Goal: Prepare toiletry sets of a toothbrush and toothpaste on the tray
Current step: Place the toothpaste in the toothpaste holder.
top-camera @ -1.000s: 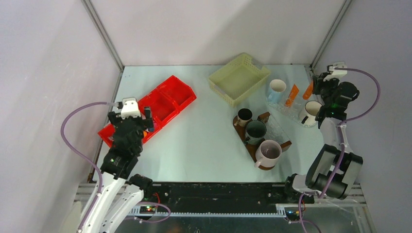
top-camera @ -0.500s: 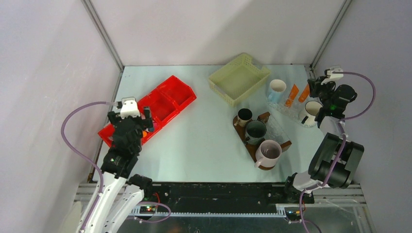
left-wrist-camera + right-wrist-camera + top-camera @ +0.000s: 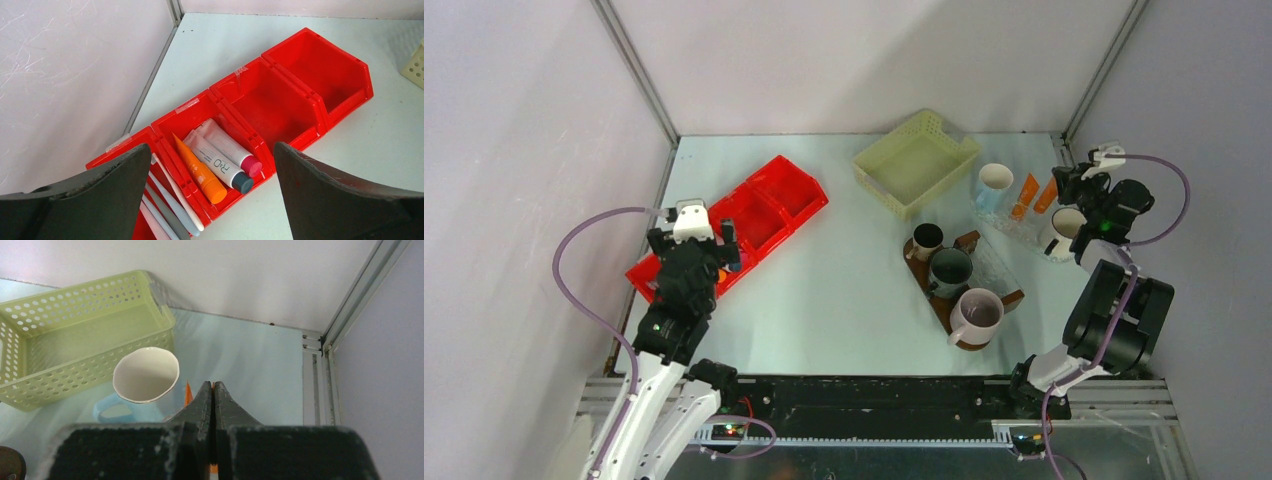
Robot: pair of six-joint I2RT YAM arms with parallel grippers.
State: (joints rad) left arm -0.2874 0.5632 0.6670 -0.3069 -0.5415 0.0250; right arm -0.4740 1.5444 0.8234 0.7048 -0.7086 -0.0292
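Pale lilac walls (image 3: 864, 60) on three sides; pale green tabletop (image 3: 844, 290); metal corner posts (image 3: 636, 70).

The red bin (image 3: 280, 107) is glossy plastic, the perforated basket (image 3: 65, 372) matt plastic, the tray (image 3: 970, 239) dark wood, the pale blue mug (image 3: 145, 375) smooth glaze.

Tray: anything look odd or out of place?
Nothing spilled or damaged. The tray lies diagonal, its three mugs upright but apparently empty; off it by the light blue mug, one orange tube seems pinched in the right fingers, another beside it.

Bin (image 3: 320, 107) red — basket (image 3: 75, 367) pale yellow-green, perforated; tube (image 3: 200, 174) orange; tray (image 3: 969, 240) dark brown; mug (image 3: 142, 382) pale blue.
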